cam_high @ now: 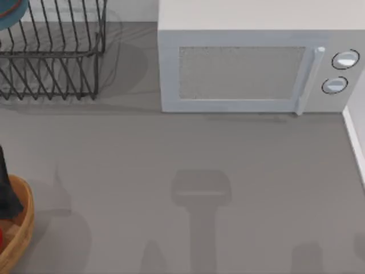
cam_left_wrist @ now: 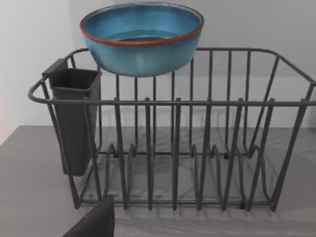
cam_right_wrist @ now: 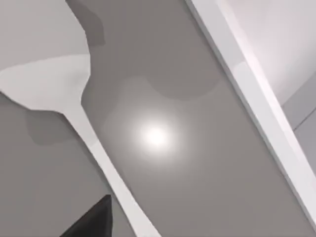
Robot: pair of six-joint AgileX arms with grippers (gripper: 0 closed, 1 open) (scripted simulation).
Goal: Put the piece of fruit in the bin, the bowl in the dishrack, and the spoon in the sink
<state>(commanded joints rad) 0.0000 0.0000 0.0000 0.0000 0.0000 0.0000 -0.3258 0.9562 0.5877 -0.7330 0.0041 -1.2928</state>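
1. Grey worktop [cam_high: 171, 171] carries a white microwave [cam_high: 251, 68] at its back edge.
2. The bowl [cam_left_wrist: 141, 37] sits atop the dishrack [cam_left_wrist: 173, 148], back-left corner.
3. The bin [cam_high: 20, 228] at the left edge holds the piece of fruit [cam_high: 1, 237].
4. The spoon [cam_right_wrist: 74, 108] lies on a grey surface.
5. Whether either tool is released or clenched, I cannot tell.

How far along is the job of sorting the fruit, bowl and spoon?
The bowl sits on top of the dishrack: looks done. A red bit, likely the fruit, shows inside the bin. The spoon appears in the right wrist view over a grey surface; whether that is the sink is unclear.
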